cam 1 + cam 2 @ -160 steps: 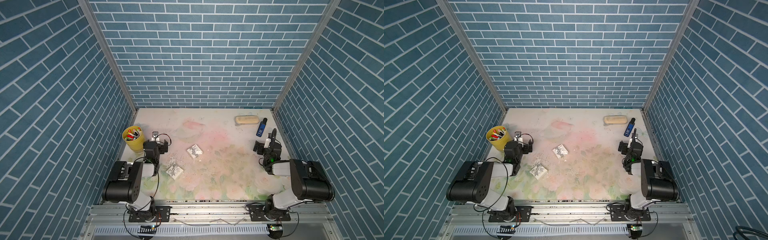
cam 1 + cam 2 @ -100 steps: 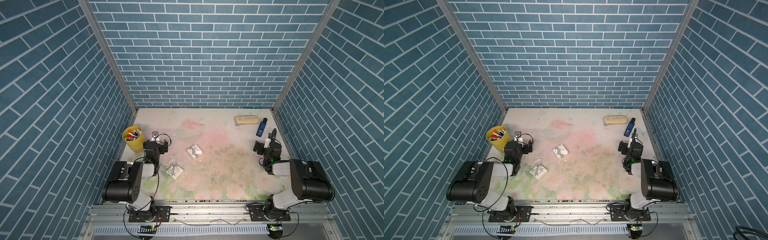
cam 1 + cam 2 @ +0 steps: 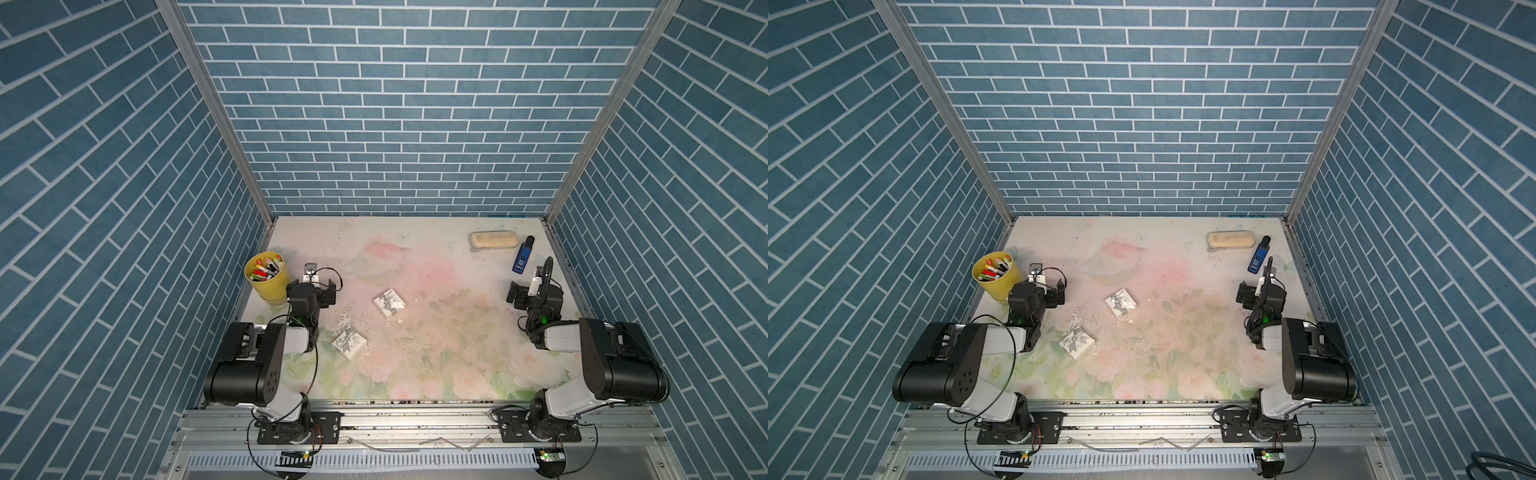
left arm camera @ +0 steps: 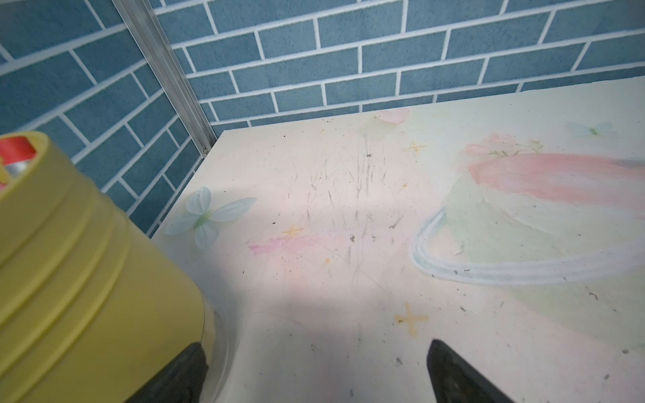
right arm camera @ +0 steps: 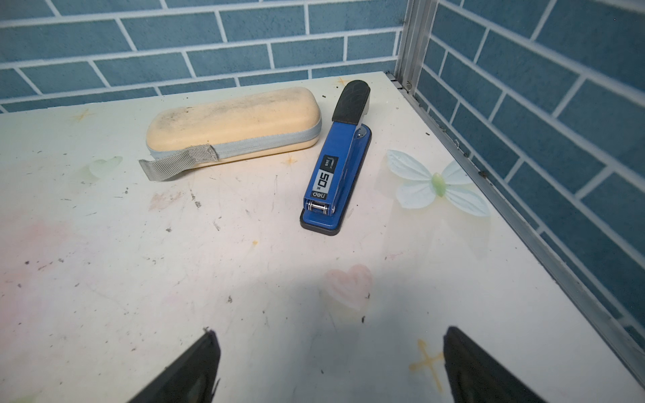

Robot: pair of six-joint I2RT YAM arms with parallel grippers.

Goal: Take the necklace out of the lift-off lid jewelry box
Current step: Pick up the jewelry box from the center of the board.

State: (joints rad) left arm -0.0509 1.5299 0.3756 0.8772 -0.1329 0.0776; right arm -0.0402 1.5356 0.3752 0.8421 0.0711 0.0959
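Two small white jewelry boxes with a grey flower print lie on the table in both top views, one near the middle (image 3: 389,302) (image 3: 1120,302) and one nearer the front left (image 3: 350,343) (image 3: 1076,342). Both look closed, and the necklace is hidden. My left gripper (image 3: 312,287) (image 4: 314,370) rests low by the left edge, open and empty, behind and left of the nearer box. On the right side my right gripper (image 3: 535,291) (image 5: 330,366) also stands open with only bare table between its fingers. Neither wrist view shows a box.
A yellow cup (image 3: 266,276) (image 4: 69,279) of markers stands close beside the left gripper. At the back right lie a beige zip case (image 3: 493,240) (image 5: 234,125) and a blue stapler (image 3: 523,258) (image 5: 336,171), just ahead of the right gripper. Small crumbs lie around the boxes.
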